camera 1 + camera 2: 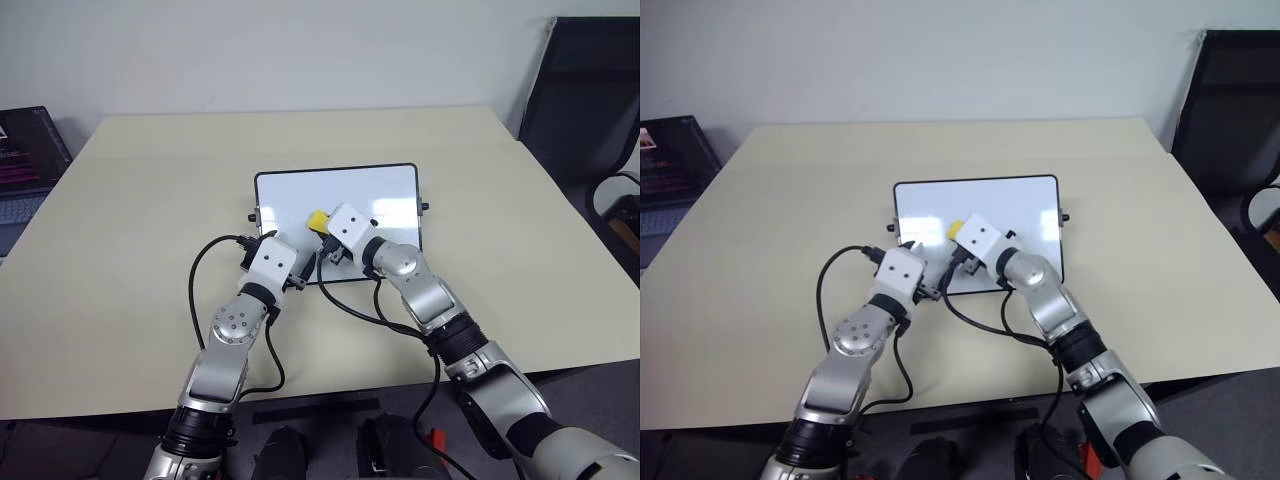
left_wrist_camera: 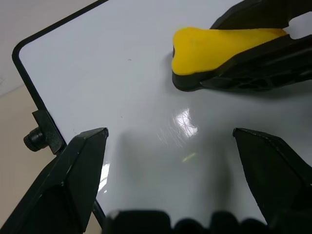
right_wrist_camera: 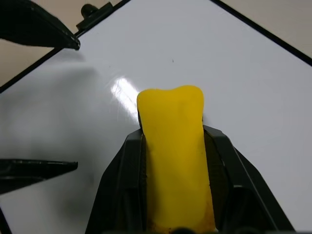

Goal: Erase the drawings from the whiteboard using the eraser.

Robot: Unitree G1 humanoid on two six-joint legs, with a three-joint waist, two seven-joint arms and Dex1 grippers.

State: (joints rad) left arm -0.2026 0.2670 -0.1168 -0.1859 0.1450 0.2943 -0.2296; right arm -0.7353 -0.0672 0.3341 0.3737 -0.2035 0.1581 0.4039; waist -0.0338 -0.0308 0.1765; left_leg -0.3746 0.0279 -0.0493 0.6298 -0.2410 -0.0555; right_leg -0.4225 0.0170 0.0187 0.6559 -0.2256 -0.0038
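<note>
The whiteboard (image 1: 380, 195) lies flat near the middle of the beige table (image 1: 130, 210), its glossy white surface showing no marks where it is visible. The right gripper (image 3: 171, 141) has its fingers clamped on the yellow eraser (image 3: 173, 146), which sits low over the board's middle. The left gripper (image 2: 170, 141), just beside it over the board's left edge, has its fingers (image 2: 80, 156) spread apart and holding nothing.
</note>
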